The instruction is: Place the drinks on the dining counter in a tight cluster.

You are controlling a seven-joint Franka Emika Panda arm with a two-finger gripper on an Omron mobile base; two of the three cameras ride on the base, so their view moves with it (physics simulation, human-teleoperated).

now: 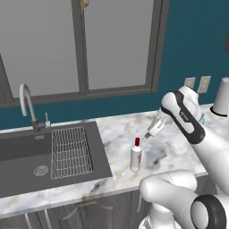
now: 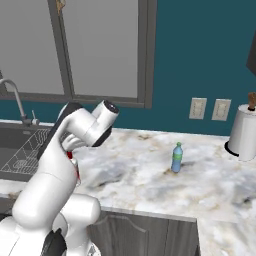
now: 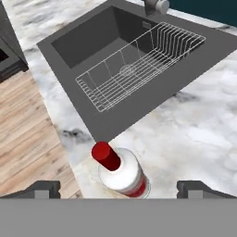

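This is a home kitchen; a white-grey veined marble worktop holds a dark grey inset sink with a wire dish rack and a curved chrome tap. A grey-framed window sits in a teal wall with two pale wall sockets; a white paper-towel roll stands on the worktop, grey panelled cabinet fronts show below, and pale wood plank flooring.

1. The white bottle has a red cap and a red band at its base.
2. The second bottle is pale blue-green with a green cap.
3. The worktop is white marble veined in grey.
4. The sink is dark grey, its wire rack pale.
5. The wall is teal.
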